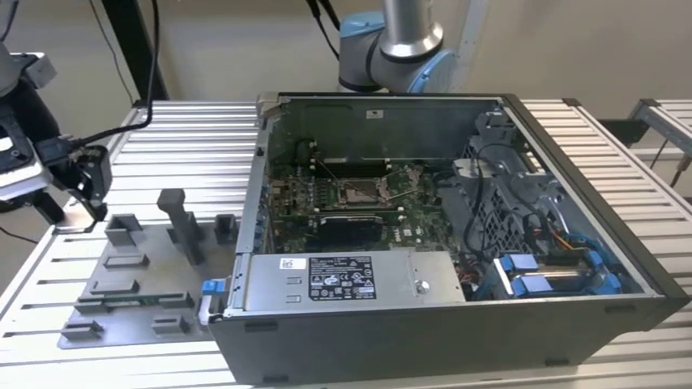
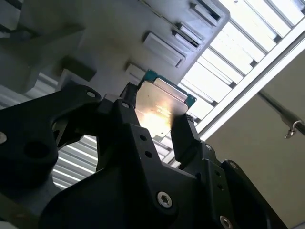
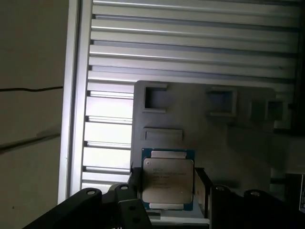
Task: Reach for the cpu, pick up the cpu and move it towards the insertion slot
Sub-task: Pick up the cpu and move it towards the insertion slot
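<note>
The cpu (image 3: 167,179), a flat silvery square with a green rim, sits between the two black fingers of my gripper (image 3: 167,186) in both wrist views. In the second wrist view its shiny face (image 2: 159,112) catches the light, and the fingers (image 2: 183,136) press on opposite edges. In the exterior view my gripper (image 1: 87,198) hangs at the left, over the back corner of the grey fixture plate (image 1: 130,284). The insertion slot (image 1: 357,192), a square socket with a metal frame, lies on the green board inside the open computer case (image 1: 433,324), well to the right of my gripper.
Grey blocks and posts (image 1: 178,223) stand on the fixture plate between my gripper and the case wall (image 1: 259,186). A slatted aluminium table (image 1: 184,146) carries everything. Black cables (image 1: 119,130) trail at the left. The arm's base (image 1: 390,49) rises behind the case.
</note>
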